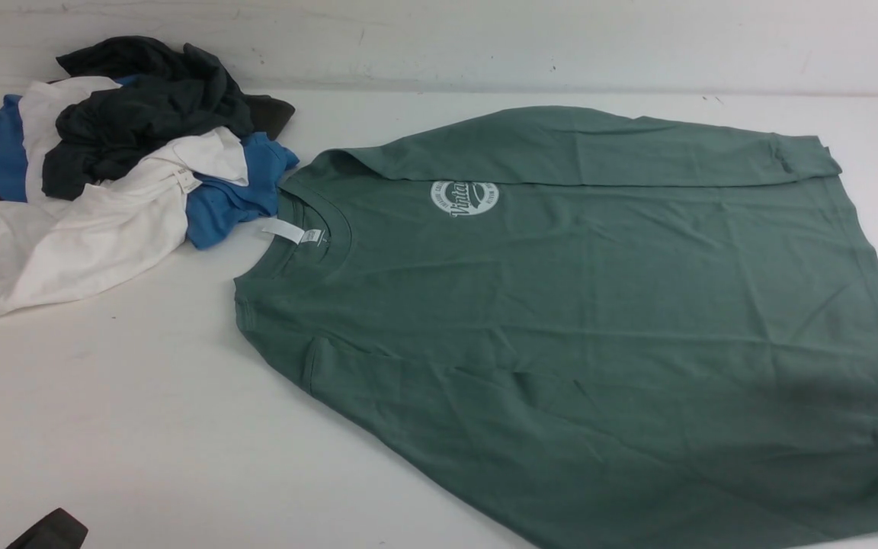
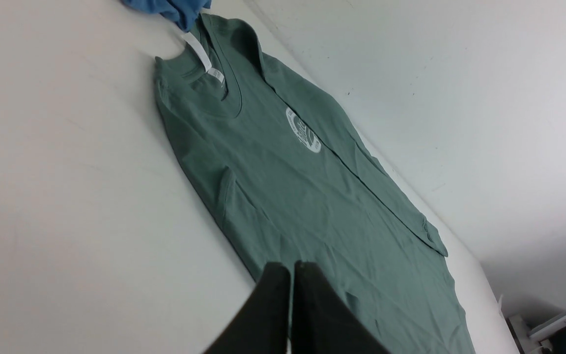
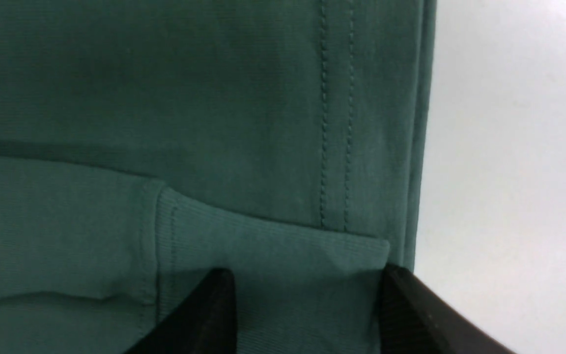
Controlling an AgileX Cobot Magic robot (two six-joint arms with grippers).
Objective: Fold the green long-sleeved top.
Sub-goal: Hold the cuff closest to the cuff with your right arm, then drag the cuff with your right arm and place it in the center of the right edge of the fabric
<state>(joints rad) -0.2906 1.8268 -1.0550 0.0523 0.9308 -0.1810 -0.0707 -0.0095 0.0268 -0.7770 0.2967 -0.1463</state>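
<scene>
the green long-sleeved top [image 1: 599, 320] lies spread flat on the white counter [image 1: 142, 396] and fills the centre and right of the front view. its collar and white neck tag [image 1: 283, 231] point toward the left of the frame and its hem [image 3: 334, 123] toward the right edge. the round white logo [image 1: 463, 198] faces up. the far sleeve lies folded across the upper part of the body. a ribbed cuff [image 3: 273, 246] rests on the body just beside the double-stitched hem.

a heap of blue, white and dark grey clothes [image 1: 104, 152] sits in the upper left of the front view, its blue piece touching the collar.

the right end effector [image 3: 306, 275] is at the right edge of the front view, low over the hem corner. its jaws stand wide, one on each side of the cuff, and grip nothing. the left end effector [image 2: 291, 268] shows at the bottom left of the front view. its jaws are pressed together and empty, above bare counter near the top's lower side.

the cloth looks light, soft and limp. it will likely sag and crease wherever it is lifted, and a single pinch may pick up only the top layer. the firmer places to take hold look like the stitched hem corners and the shoulder seams, one corner per arm, so the fold falls evenly.
</scene>
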